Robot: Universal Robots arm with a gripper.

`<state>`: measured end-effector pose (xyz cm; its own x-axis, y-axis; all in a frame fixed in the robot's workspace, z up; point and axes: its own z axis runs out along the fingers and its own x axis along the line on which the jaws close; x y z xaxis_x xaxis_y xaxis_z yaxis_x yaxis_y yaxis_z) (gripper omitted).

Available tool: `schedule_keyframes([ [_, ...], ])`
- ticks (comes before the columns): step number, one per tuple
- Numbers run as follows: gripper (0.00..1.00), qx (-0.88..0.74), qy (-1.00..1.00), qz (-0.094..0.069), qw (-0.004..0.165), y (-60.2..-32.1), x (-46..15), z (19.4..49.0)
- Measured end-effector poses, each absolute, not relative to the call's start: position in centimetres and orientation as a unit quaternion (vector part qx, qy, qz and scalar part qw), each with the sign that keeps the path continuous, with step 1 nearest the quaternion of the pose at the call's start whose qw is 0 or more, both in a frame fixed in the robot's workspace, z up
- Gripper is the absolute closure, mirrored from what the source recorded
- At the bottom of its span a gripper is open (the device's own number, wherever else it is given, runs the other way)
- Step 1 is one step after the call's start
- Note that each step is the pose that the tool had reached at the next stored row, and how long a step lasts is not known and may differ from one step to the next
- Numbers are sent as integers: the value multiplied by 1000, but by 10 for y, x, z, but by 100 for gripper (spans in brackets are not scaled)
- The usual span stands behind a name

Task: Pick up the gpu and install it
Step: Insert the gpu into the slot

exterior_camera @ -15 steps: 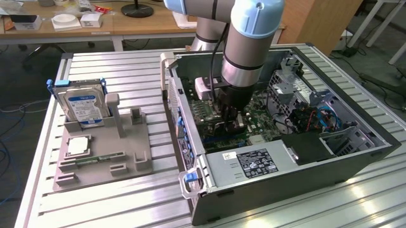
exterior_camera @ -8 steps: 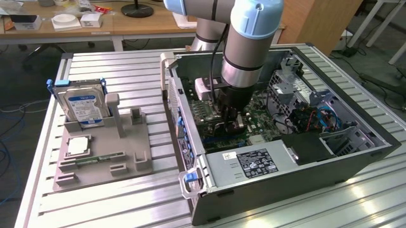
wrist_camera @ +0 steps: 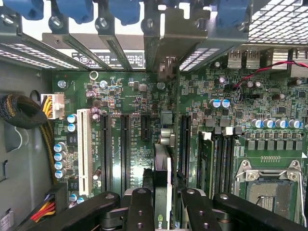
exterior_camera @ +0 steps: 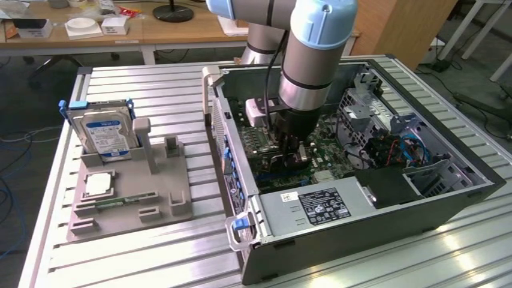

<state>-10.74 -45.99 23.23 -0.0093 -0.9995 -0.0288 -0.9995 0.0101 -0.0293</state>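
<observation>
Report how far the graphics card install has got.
Done: the graphics card is off the grey holder, where the hard drive stands. In hand: the pincer grips the card edge-on inside the computer case, over the long slots of the board. Left: seating; the views cannot confirm it is pushed home.

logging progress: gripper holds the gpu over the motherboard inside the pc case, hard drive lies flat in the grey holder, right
One slip: the exterior view shows the hard drive standing upright in the grey holder, not flat. The gripper does hold the gpu over the motherboard inside the PC case.
</observation>
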Motion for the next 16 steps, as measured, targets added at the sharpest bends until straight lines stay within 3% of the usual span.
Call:
schedule_keyframes([
  [16, 73, -703, 710, 0, 21, -460, -107, 234],
])
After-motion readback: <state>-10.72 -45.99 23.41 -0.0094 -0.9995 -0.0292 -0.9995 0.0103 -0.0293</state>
